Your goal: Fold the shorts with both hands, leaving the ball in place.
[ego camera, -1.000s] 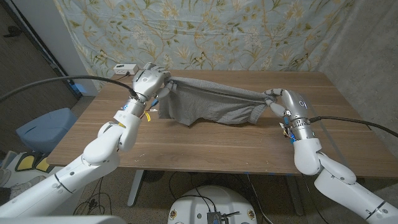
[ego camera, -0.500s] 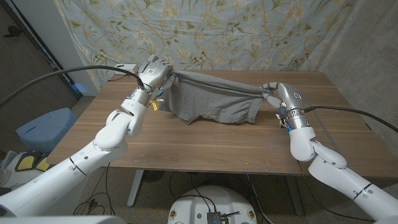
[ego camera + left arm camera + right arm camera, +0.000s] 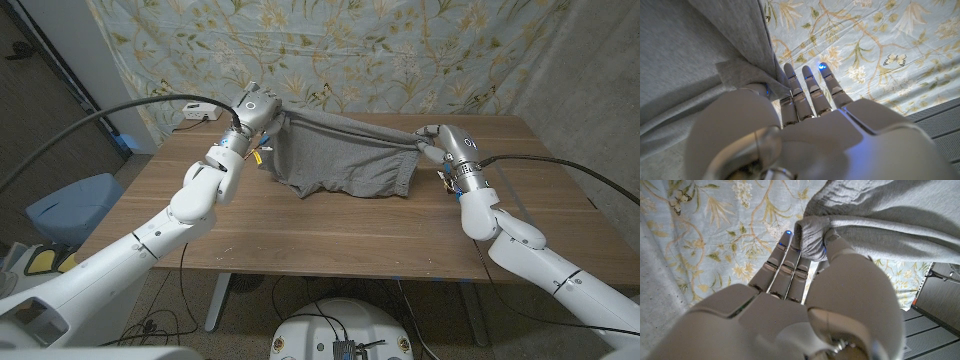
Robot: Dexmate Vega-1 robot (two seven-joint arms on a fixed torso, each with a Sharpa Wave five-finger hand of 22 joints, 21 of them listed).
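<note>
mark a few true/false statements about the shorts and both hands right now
1. The left hand grips one end of the grey shorts. True.
2. The shorts lie flat and folded on the table. False: they hang stretched between the two hands, lifted at the top edge.
3. The right hand pinches a bunched corner of the shorts. True.
4. The right hand is open beside the shorts. False: it holds the fabric.
5. A floral cloth hangs behind the table. True.
</note>
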